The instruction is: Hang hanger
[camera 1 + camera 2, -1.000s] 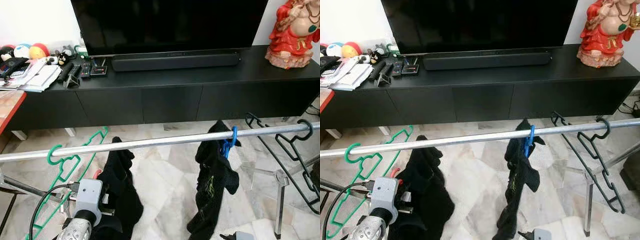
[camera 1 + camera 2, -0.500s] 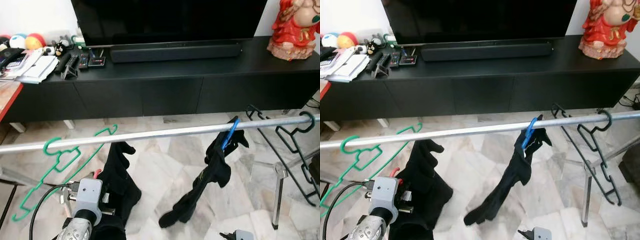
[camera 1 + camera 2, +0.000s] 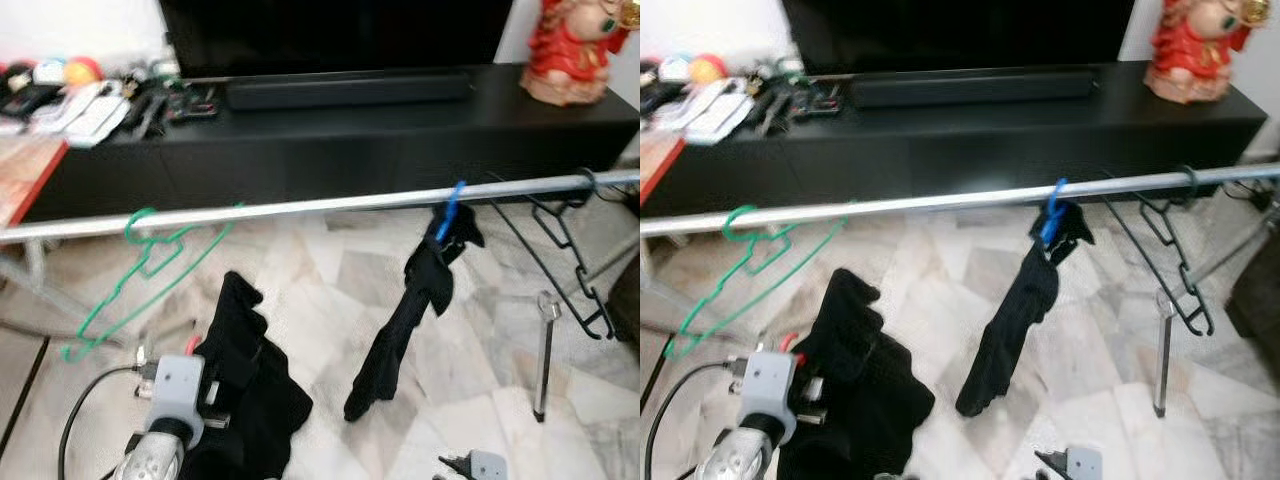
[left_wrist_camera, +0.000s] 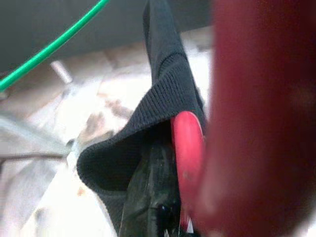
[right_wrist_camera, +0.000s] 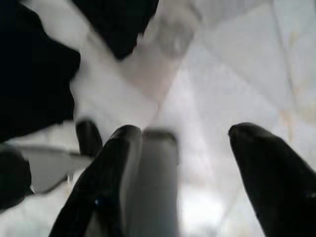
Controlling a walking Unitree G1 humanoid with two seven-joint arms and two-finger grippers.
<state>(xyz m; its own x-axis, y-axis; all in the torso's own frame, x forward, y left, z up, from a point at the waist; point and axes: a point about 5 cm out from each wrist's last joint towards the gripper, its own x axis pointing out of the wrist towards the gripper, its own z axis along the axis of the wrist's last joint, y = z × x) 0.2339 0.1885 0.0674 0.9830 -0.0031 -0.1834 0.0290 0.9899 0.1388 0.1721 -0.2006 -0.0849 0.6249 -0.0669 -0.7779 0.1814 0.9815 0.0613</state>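
A silver rail (image 3: 320,205) runs across in front of me. On it hang a green hanger (image 3: 150,255) at the left, a blue hanger (image 3: 447,218) carrying a black garment (image 3: 405,310) in the middle, and a black hanger (image 3: 565,250) at the right. My left arm (image 3: 170,400) is low at the left, below the rail. Its gripper (image 4: 165,212) is shut on a red hanger (image 4: 187,148) draped with black clothing (image 3: 245,390). My right gripper (image 5: 185,133) hangs open over the marble floor with nothing between its fingers.
A long black TV console (image 3: 330,140) stands behind the rail with a soundbar (image 3: 350,88), remotes and papers (image 3: 90,105) and a red figurine (image 3: 570,45). A rack leg (image 3: 543,350) stands at the right. A red-edged table (image 3: 25,185) is at the left.
The view has shifted, so the camera moved. The garment on the blue hanger has swung out to the left, and the green hanger has swung out sideways.
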